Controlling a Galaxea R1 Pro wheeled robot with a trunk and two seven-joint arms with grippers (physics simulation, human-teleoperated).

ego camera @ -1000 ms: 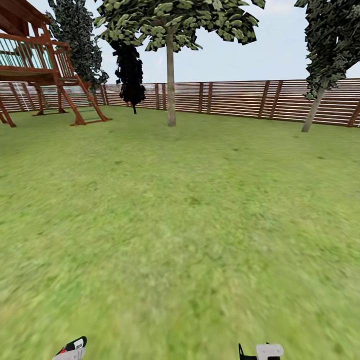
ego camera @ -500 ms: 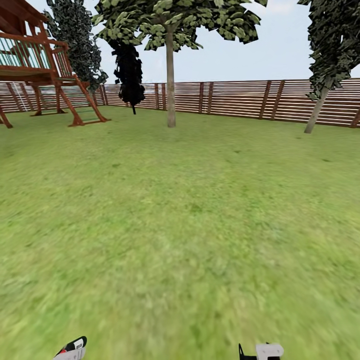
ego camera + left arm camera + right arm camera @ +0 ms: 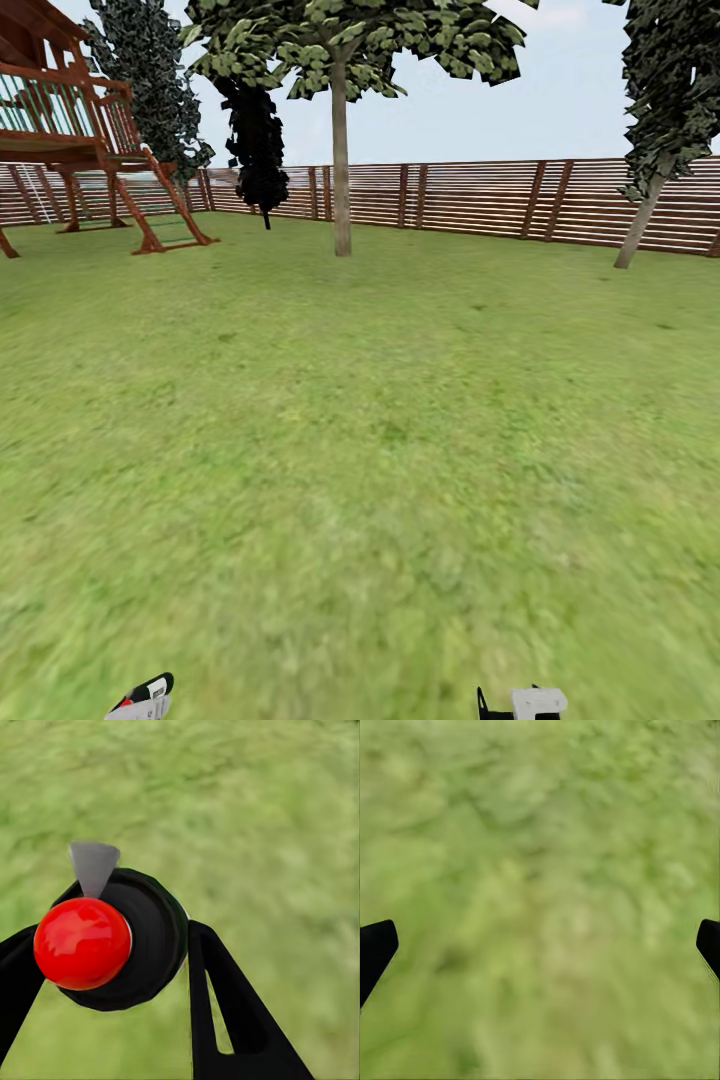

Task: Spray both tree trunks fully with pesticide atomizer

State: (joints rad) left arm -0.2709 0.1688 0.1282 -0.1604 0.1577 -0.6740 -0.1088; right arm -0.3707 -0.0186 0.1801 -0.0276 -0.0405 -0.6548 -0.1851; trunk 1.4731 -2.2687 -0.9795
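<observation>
In the left wrist view, my left gripper (image 3: pixel 112 952) is shut on the pesticide atomizer (image 3: pixel 154 934), a black round body with a red ball top and a small grey nozzle, held over blurry grass. My right gripper (image 3: pixel 540 945) is open over bare lawn, with only its black fingertips (image 3: pixel 375 949) showing. Both wrists peek in low in the head view, left (image 3: pixel 140 698) and right (image 3: pixel 520 703). Far ahead stands a tree with a straight pale trunk (image 3: pixel 342 170) and a leafy crown. A second tree with a leaning trunk (image 3: pixel 640 222) is at the far right.
A brown slat fence (image 3: pixel 480 200) rings the lawn (image 3: pixel 360 450). A red-brown wooden playset with a ladder (image 3: pixel 90 150) stands at the back left. Two dark narrow conifers (image 3: pixel 258 130) rise near the fence behind it.
The whole head view has shifted a little: the playset slid left, the right tree slid right and the trunks sit slightly lower, so the camera has moved. Both grippers are unchanged.
</observation>
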